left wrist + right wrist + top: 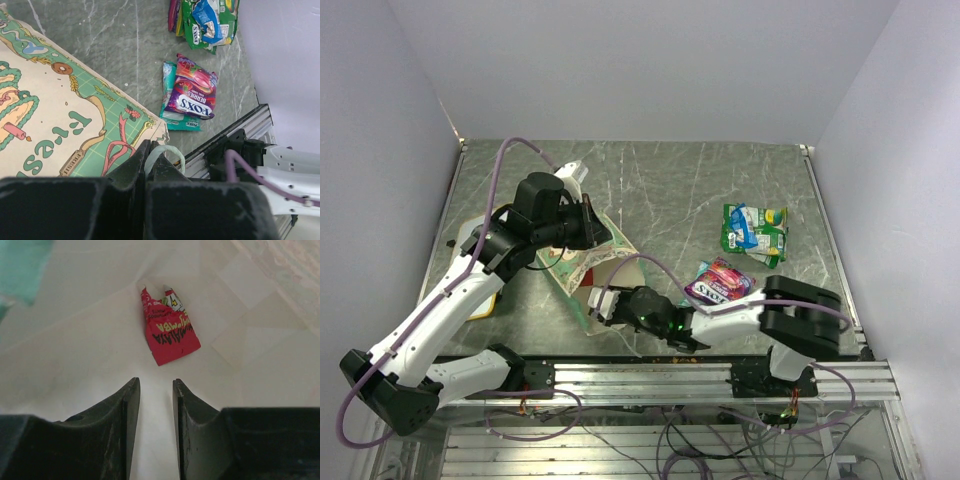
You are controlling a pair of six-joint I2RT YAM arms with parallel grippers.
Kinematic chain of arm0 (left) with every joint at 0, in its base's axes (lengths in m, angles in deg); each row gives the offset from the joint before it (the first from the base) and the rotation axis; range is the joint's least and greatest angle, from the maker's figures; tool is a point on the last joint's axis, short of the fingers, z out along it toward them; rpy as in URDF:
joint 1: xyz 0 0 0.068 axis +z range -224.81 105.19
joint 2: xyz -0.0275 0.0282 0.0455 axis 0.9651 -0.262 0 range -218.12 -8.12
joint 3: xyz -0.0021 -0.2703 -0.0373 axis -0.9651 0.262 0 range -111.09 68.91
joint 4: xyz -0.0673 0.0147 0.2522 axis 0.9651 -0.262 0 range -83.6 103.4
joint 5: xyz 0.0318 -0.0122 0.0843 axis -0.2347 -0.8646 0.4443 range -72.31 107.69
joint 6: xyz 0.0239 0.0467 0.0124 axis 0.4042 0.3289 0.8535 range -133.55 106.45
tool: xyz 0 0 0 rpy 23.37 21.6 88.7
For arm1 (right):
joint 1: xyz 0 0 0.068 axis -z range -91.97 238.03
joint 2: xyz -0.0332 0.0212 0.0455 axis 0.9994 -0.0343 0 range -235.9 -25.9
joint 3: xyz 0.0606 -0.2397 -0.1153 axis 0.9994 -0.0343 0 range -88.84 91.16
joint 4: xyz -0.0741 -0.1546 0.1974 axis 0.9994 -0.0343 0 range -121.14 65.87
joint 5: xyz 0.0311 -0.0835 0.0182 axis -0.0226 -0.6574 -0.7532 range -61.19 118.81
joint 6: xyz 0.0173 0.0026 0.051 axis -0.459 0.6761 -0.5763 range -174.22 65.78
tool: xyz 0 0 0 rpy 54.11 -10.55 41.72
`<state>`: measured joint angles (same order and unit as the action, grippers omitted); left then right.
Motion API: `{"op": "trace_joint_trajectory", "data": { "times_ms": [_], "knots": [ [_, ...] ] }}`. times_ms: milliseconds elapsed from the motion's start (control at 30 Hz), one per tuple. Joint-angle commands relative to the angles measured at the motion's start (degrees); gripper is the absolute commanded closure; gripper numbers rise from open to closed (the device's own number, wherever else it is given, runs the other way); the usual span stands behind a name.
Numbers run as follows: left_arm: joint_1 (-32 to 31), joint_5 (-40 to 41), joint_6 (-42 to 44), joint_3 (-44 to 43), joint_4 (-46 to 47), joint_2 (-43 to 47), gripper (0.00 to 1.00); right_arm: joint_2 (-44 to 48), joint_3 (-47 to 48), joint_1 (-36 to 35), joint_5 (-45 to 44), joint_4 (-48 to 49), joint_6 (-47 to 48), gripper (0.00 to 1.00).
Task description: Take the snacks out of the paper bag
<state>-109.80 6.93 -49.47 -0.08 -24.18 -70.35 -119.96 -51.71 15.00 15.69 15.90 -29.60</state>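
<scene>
The green printed paper bag (588,265) lies tipped on the table, mouth toward the right arm. My left gripper (605,236) is shut on its white string handle (168,151), with the bag's printed side (60,125) beside the fingers. My right gripper (607,303) reaches into the bag's mouth. In the right wrist view its jaws (156,383) stand a little apart with nothing between them. A red crinkly snack packet (169,333) lies just ahead on the cream inside. Out on the table lie a magenta packet (720,282) and green-and-white packets (754,230).
A yellow-framed board (485,305) shows under the left arm. The aluminium rail (720,375) runs along the near edge. A teal packet (170,87) lies under the magenta one (192,92). Walls close the table on three sides.
</scene>
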Motion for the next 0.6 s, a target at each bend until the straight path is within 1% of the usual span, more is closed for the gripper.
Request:
{"op": "trace_joint_trajectory", "data": {
  "times_ms": [0, 100, 233, 367, 467, 567],
  "knots": [
    [-0.1, -1.7, 0.3, 0.8, 4.5, 1.2, 0.93, -7.9, 1.2, 0.8, -6.0, 20.3, -1.0, 0.68],
    [-0.1, -2.4, 0.8, 0.4, 4.3, 1.5, 0.93, -11.9, 1.7, 1.8, -4.4, 24.0, -2.7, 0.66],
    [-0.1, -3.3, 1.3, -0.9, 3.2, 1.5, 0.93, -16.5, 4.0, 2.8, -5.1, 27.0, -4.1, 0.60],
    [-0.1, -4.3, 2.2, -3.3, 1.8, 0.8, 0.93, -19.3, 5.2, 3.2, -5.6, 29.2, -6.6, 0.55],
    [-0.1, -5.0, 1.9, -3.4, 1.7, 0.9, 0.93, -21.3, 5.8, 3.3, -5.8, 31.1, -7.4, 0.50],
    [0.0, -5.7, 2.1, -3.3, 1.0, 0.9, 0.93, -22.5, 6.4, 4.0, -4.7, 31.0, -7.6, 0.45]
  ]
}}
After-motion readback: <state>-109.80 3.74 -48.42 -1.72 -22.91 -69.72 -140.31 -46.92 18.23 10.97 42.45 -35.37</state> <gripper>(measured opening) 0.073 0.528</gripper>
